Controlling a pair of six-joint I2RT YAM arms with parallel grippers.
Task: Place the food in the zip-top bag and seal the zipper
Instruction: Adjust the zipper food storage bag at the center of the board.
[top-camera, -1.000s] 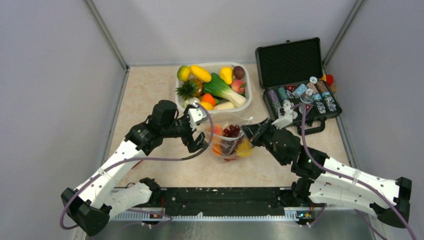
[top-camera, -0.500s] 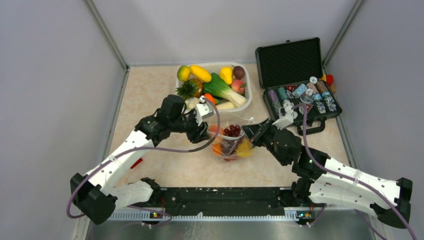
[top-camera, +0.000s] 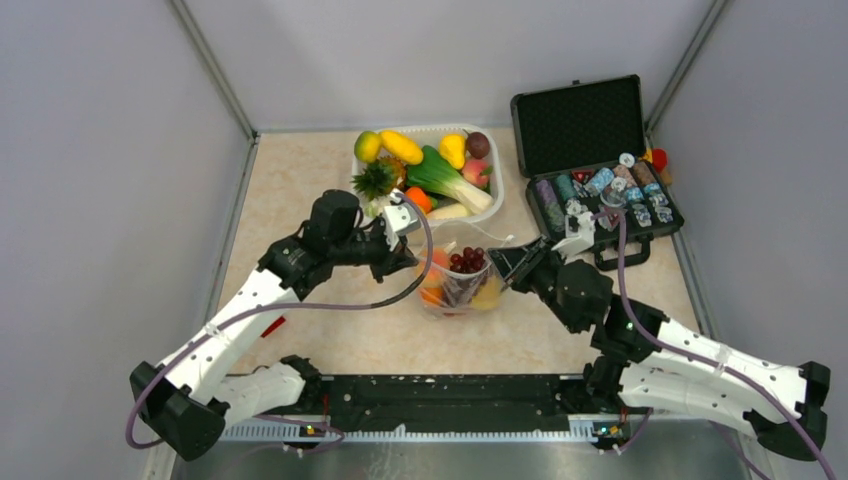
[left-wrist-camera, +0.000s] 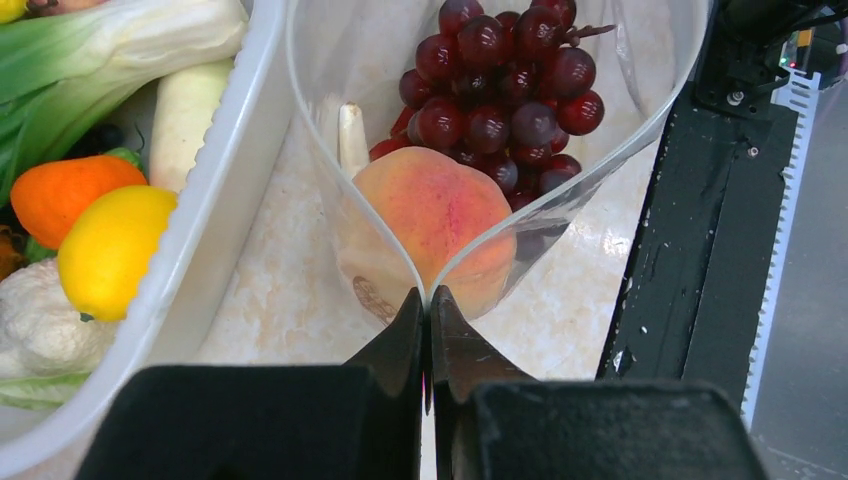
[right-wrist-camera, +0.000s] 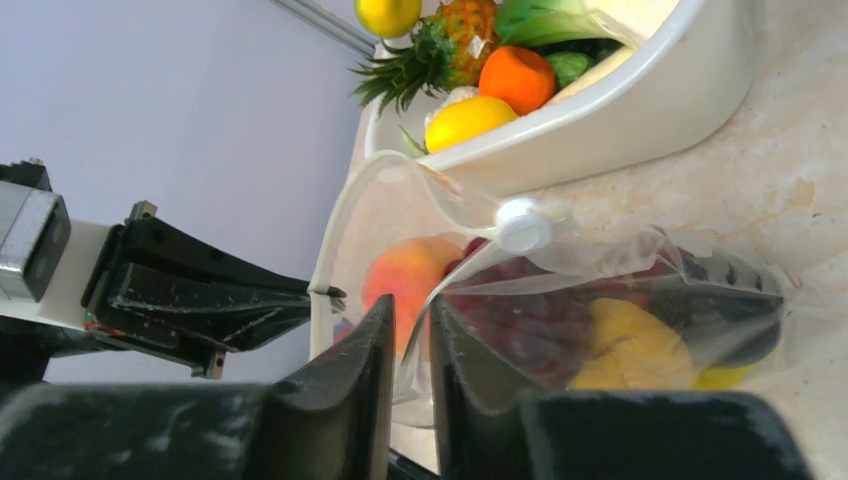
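Note:
The clear zip-top bag (top-camera: 458, 282) stands open between my two grippers, with dark grapes (left-wrist-camera: 505, 90), a peach (left-wrist-camera: 432, 215) and a yellow fruit (right-wrist-camera: 625, 350) inside. My left gripper (left-wrist-camera: 427, 300) is shut on the left end of the bag's rim, where the two sides of the whitish zipper (right-wrist-camera: 320, 262) meet. A white slider (right-wrist-camera: 523, 226) sits on the rim toward the tub. My right gripper (right-wrist-camera: 412, 305) is at the bag's right end. Its jaws stand slightly apart, with the bag's film loose in the gap.
The white tub (top-camera: 492, 208) of more toy fruit and vegetables stands just behind the bag, close to my left gripper (top-camera: 412, 262). An open black case (top-camera: 590, 125) of chips (top-camera: 610, 195) lies at the back right. A small red thing (top-camera: 272, 326) lies under the left arm.
My left gripper moved in to the bag's left end and shut on its rim. The right jaws, shut before, have parted a little. The bag shifted slightly away from the arms' bases.

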